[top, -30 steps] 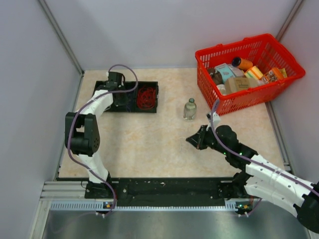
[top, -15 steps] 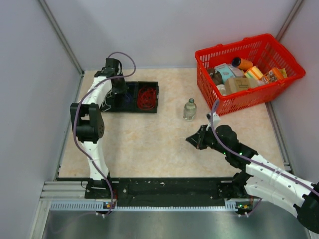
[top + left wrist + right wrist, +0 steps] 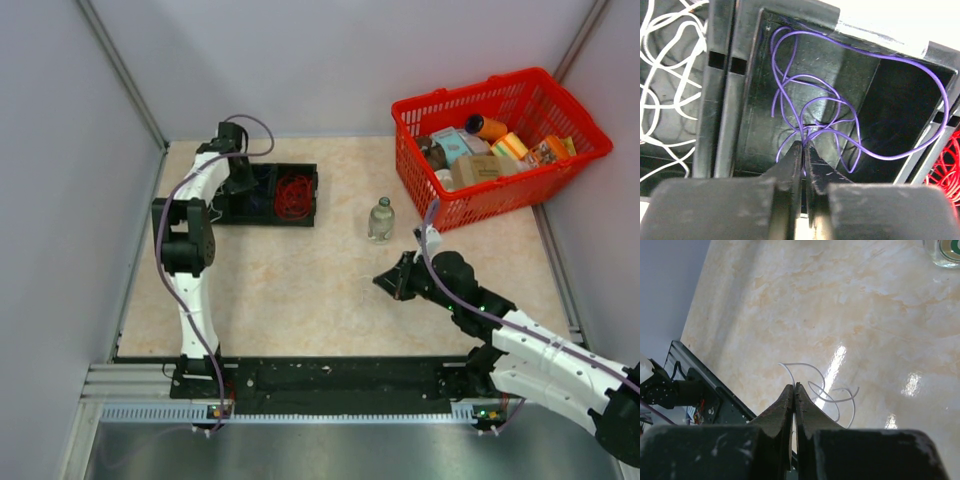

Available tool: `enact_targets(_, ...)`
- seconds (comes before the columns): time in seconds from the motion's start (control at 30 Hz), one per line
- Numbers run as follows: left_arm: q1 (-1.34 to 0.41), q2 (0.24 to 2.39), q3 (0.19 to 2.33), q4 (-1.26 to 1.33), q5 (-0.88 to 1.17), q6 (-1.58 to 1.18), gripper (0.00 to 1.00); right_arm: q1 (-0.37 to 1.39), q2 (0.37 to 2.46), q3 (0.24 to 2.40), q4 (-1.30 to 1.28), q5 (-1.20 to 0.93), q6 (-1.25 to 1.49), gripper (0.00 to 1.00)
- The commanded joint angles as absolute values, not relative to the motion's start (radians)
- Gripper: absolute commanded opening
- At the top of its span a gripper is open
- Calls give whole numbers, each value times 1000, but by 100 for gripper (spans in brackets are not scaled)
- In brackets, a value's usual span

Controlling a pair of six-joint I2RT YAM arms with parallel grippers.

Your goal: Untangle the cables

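Note:
The cables lie sorted in a black tray [image 3: 268, 222] at the back left. In the left wrist view, white cables [image 3: 684, 102] fill the left compartment. A purple cable [image 3: 880, 157] loops through the middle one, and a red cable [image 3: 950, 160] shows at the right edge. My left gripper [image 3: 804, 144] is shut on strands of the purple cable down in the middle compartment [image 3: 240, 178]. The red cable [image 3: 293, 196] coils in the tray's right compartment. My right gripper [image 3: 794, 386] is shut on a short curly white cable [image 3: 840, 396], held above the table's middle [image 3: 386, 281].
A small glass bottle [image 3: 380, 218] stands just beyond the right gripper. A red basket [image 3: 470, 210] of packets and bottles sits at the back right. Grey walls close in both sides, and a black rail [image 3: 330, 378] runs along the near edge.
The left arm has stretched farther back over the tray, bringing its gripper a little lower in the middle compartment. The right arm has not moved.

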State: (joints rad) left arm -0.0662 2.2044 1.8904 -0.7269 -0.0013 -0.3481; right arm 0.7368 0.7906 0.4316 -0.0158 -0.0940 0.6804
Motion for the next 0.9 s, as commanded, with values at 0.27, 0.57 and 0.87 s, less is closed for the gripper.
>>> enact_targets(0.27, -69, 1775, 1571, -534, -19, -448, 71, 739, 859, 442, 43, -115, 664, 0)
enact_targets(0.57, -173, 1367, 1142, -297, 207, -549, 70, 749, 963, 460, 145, -239, 710, 0)
enact_targets(0.87, -518, 1027, 818, -181, 319, -468, 69, 764, 1137, 454, 235, -325, 753, 0)
